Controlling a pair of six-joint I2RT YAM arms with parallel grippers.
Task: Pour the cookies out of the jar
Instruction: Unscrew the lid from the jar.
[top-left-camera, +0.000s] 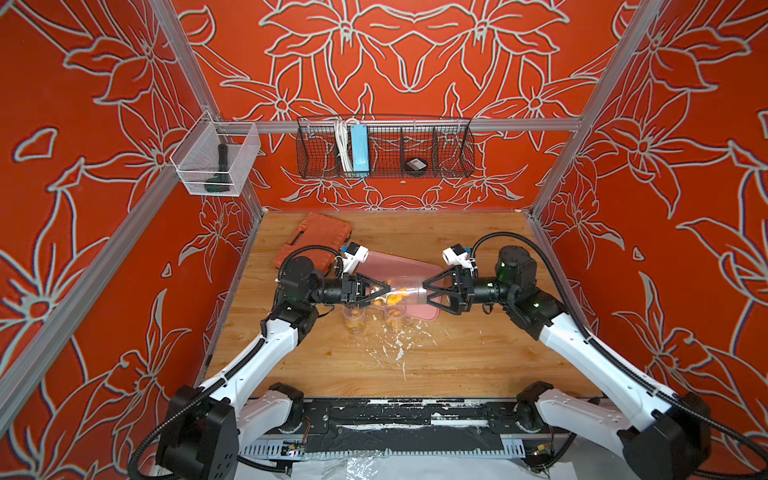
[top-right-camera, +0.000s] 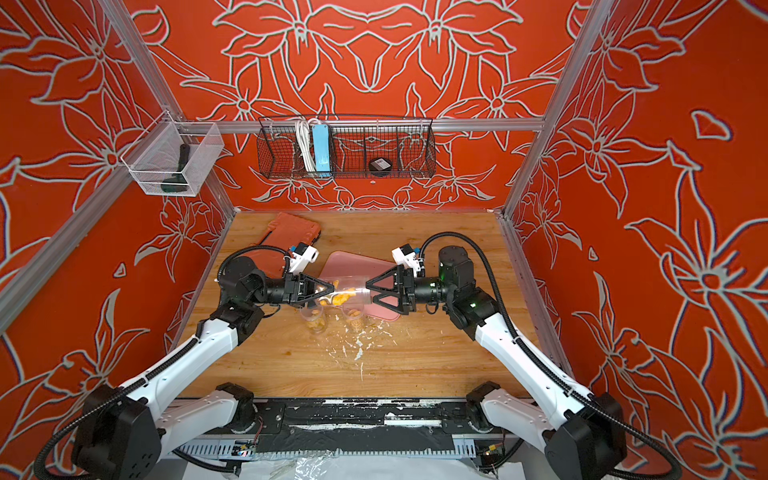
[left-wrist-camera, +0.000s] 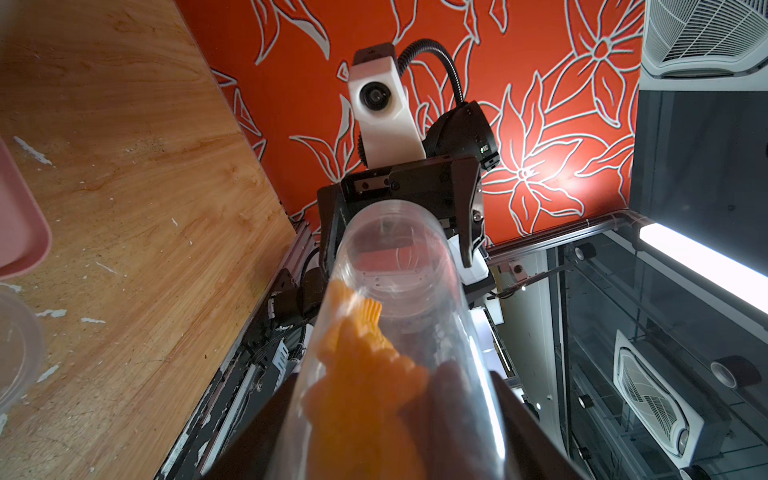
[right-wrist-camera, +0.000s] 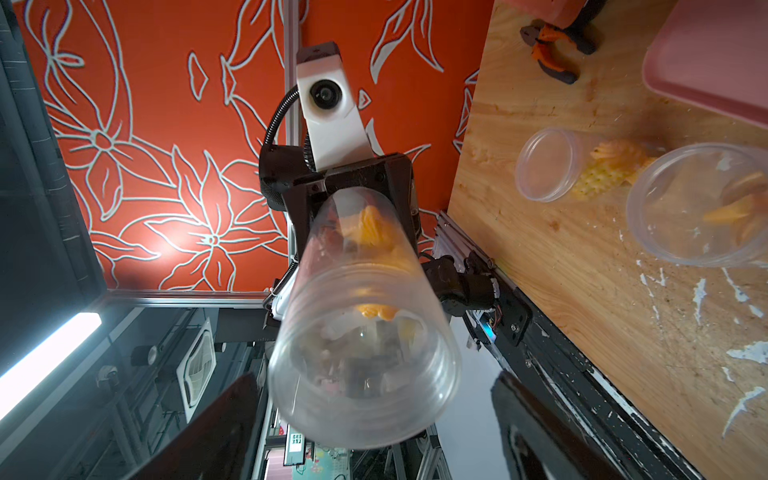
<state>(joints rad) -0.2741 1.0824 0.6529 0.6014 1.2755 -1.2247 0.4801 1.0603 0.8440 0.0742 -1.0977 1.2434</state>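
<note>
A clear plastic jar (top-left-camera: 402, 292) (top-right-camera: 354, 292) hangs level above the table, between my two grippers. Orange and dark brown cookies (top-left-camera: 392, 298) (left-wrist-camera: 361, 374) (right-wrist-camera: 372, 232) lie inside it, bunched at the left end. My left gripper (top-left-camera: 384, 291) (top-right-camera: 332, 291) (left-wrist-camera: 390, 436) is shut on that end of the jar (left-wrist-camera: 399, 266). My right gripper (top-left-camera: 426, 291) (top-right-camera: 368, 291) (right-wrist-camera: 374, 415) stands open around the ridged end of the jar (right-wrist-camera: 361, 332), one finger close to it and a gap on the other side. Whether a lid is on I cannot tell.
Two more clear jars (top-left-camera: 354, 320) (top-left-camera: 395, 318) with cookies stand on the wooden table just below the held jar. A pink tray (top-left-camera: 399, 266) lies behind them and an orange tool case (top-left-camera: 316, 241) at the back left. Pliers (right-wrist-camera: 557, 45) lie nearby. White flecks (top-left-camera: 395, 345) dot the table.
</note>
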